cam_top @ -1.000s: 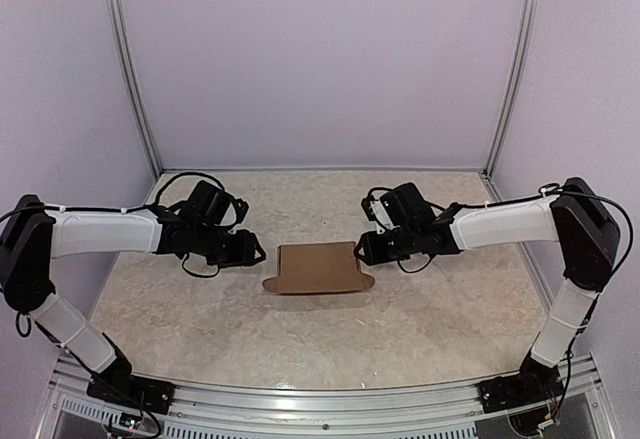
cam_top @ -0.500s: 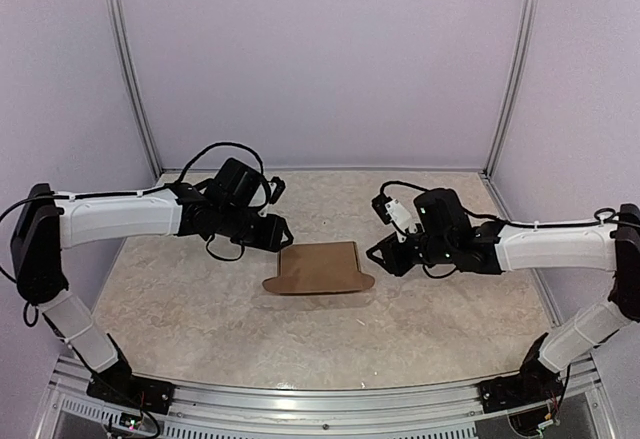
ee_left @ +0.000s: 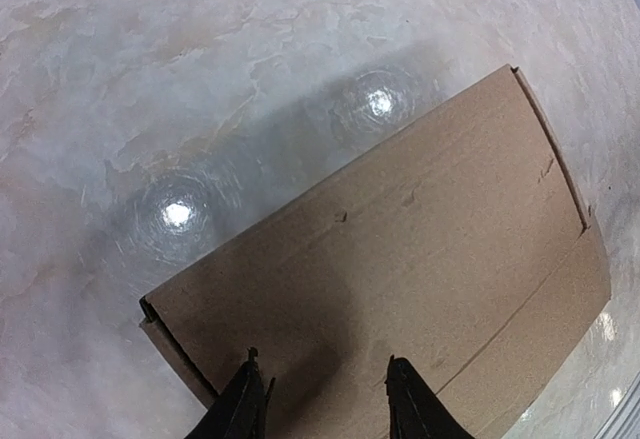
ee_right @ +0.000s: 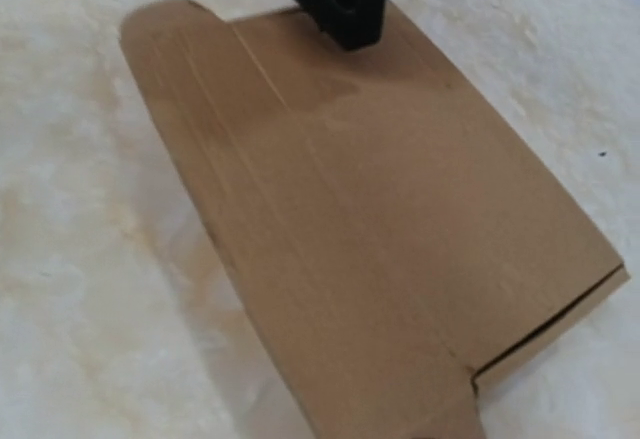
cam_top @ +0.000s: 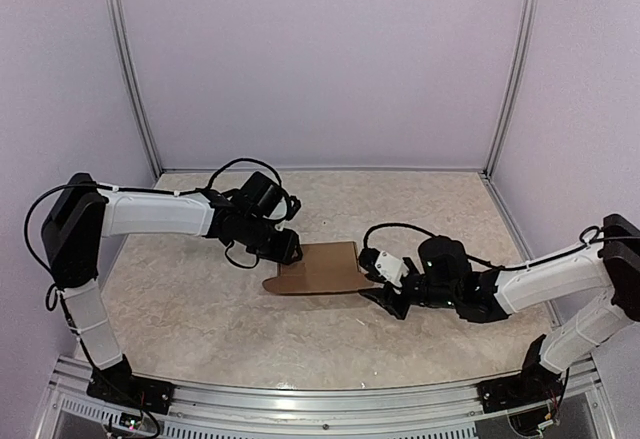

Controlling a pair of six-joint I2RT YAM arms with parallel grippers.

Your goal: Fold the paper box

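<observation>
On the pale worktop [cam_top: 200, 319], from above, the flat brown cardboard paper box [cam_top: 320, 269] lies between left hand [cam_top: 285, 249] and right hand [cam_top: 385, 294]. Left wrist: hand spread, empty, over its corner. Right wrist: grip state untellable. Folding looks barely begun; next, raise a flap along its crease.

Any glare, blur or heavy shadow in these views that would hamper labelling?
Left wrist: two bright glare spots on the table beside the paper box, and a dark shadow on it at the left tool. Right wrist: soft focus, table washed out. Top: sharp, evenly lit.
</observation>
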